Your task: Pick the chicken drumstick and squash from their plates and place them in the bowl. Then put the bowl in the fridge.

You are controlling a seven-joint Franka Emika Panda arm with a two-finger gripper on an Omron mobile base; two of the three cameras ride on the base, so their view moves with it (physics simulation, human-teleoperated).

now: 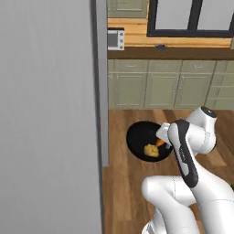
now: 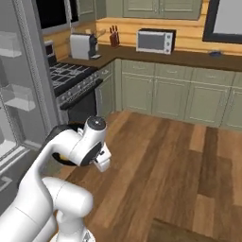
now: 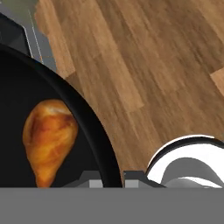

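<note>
Black and glossy, the bowl (image 1: 139,137) hangs above the wooden floor (image 2: 160,156) beside the grey fridge (image 1: 50,114), carrying the chicken drumstick (image 3: 48,135) and the squash (image 1: 151,150). The end effector (image 3: 113,177) is clamped shut on the bowl's rim. Loading appears complete and the fridge step is in hand; the next move calls for carrying the bowl level onto a shelf before release.
</note>
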